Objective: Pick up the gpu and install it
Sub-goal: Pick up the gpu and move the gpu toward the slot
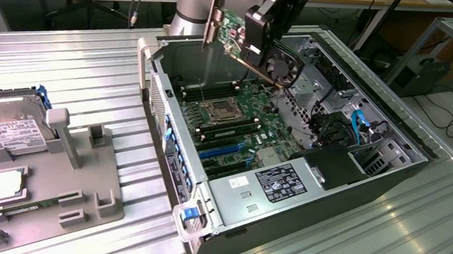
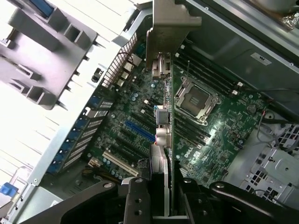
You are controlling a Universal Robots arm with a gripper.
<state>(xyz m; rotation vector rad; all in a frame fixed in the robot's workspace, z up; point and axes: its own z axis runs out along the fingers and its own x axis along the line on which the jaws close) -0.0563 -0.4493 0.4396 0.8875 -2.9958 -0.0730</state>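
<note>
Nearest in the exterior view: grey tray (image 1: 83, 194) on the ribbed table (image 1: 69, 66), carrying a hard drive (image 1: 12, 125) and a RAM stick (image 1: 30, 205). Just beside it, toward the exterior view's right, the open case (image 1: 307, 236) lies on its side, with a labelled power supply (image 1: 283, 183) at its near end. Deeper inside is the motherboard (image 1: 235, 127) with a blue slot (image 1: 223, 150) and an open CPU socket (image 1: 221, 109). Above the far end of the case is the gpu (image 1: 233, 24) - held in the air, tilted, fan (image 1: 282, 64) facing the exterior camera, apart from the board, not seated in any slot. The gripper (image 1: 256, 41) has its jaws partly closed, clamped on the card's upper edge. In the wrist view the fingers (image 2: 135, 196) pinch the gpu (image 2: 161, 121) edge-on - its bracket (image 2: 170, 28) is at the end away from the gripper (image 2: 161, 196), over the case's rear wall. The arm (image 1: 195, 3) rises behind.
</note>
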